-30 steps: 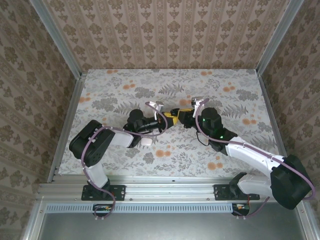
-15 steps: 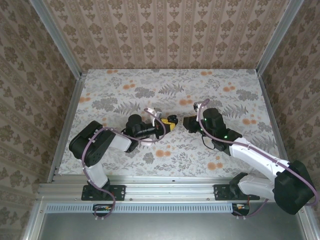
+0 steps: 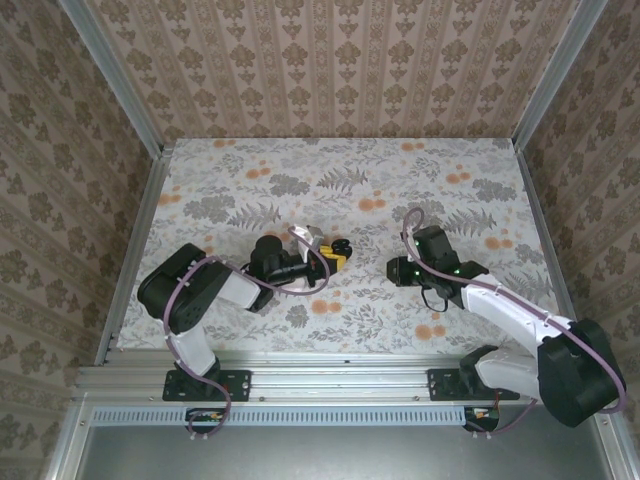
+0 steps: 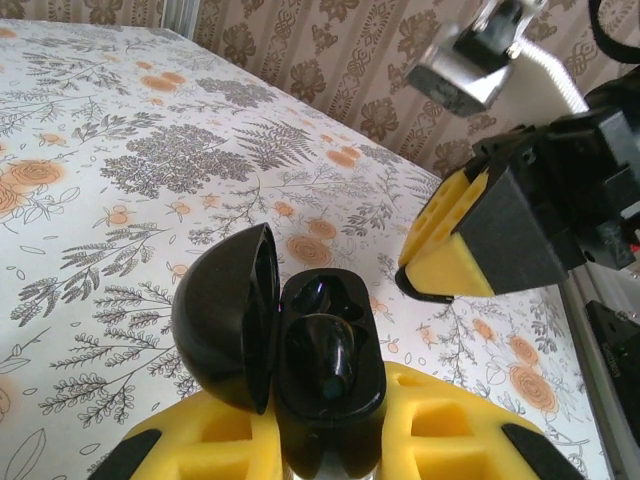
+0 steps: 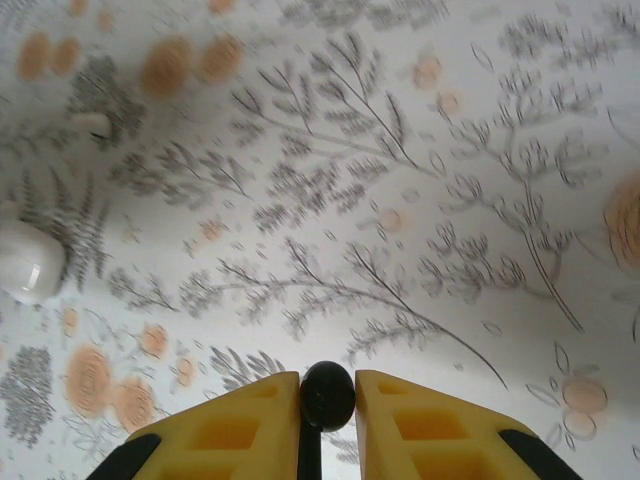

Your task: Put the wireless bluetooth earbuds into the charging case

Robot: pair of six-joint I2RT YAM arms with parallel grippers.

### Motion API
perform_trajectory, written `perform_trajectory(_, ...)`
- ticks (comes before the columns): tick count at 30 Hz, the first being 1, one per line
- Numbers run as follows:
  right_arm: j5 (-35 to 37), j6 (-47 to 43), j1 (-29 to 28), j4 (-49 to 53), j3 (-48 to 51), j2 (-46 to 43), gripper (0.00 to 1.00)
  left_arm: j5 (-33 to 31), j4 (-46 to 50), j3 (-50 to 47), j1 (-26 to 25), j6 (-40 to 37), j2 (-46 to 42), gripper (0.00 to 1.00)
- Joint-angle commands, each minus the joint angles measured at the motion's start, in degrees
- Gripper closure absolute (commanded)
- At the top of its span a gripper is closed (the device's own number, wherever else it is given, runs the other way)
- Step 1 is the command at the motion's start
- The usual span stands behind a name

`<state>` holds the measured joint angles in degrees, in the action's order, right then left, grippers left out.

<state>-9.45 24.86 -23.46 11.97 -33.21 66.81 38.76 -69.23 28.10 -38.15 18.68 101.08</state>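
Pulled the right claw (image 5: 328,412) back to the right and nearer, away from the left claw (image 3: 337,254). Kept a black earbud (image 5: 327,395) pinched between its pads. Held the open black case (image 4: 290,345) clamped in the left claw, just left of centre, with what looked like a second earbud (image 4: 325,365) seated inside.

Flowered tabletop (image 3: 400,170) inside a wallpapered enclosure

The tabletop carries a pale cloth printed with grey ferns and orange blossoms, filling the middle of the top view. Damask-patterned wallpaper (image 3: 330,60) covers the back and side walls. Aluminium posts (image 3: 110,80) run up the upper corners, and an aluminium rail (image 3: 340,385) crosses the lower part. At the left edge of the right wrist view lies a white rounded glossy object (image 5: 30,265), with a smaller white piece (image 5: 90,122) above it.
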Motion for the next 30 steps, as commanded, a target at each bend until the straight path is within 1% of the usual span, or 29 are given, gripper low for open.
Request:
perform_trajectory(1,1.5,1.5,0.5,3.1,2.0,0.7,0.79,-0.2,-0.1,-0.6,0.1,-2.8,-2.0,0.94)
perform_trajectory(9,6.9,4.2,0.4,4.7,3.2,2.3,0.79,0.0,3.2,0.0,0.1,-4.7,-3.7,0.94)
perform_trajectory(18,6.9,4.9,-0.2,8.0,2.6,5.5,0.78,0.0,4.6,0.6,0.1,-5.0,-4.3,0.94)
perform_trajectory(21,6.4,5.3,-0.3,10.5,1.4,6.6,0.76,0.1,5.5,0.7,0.1,-5.4,-4.6,0.94)
perform_trajectory(26,5.2,5.1,-0.3,15.2,-1.8,7.3,0.71,0.2,6.0,0.9,0.1,-5.5,-4.8,0.94)
perform_trajectory(27,5.3,5.1,-0.2,17.0,-3.2,7.2,0.70,0.1,6.1,0.9,0.1,-5.5,-4.9,0.94)
perform_trajectory(30,4.6,4.5,0.8,26.4,-9.7,7.7,0.68,0.1,6.8,1.0,0.1,-5.8,-5.4,0.94)
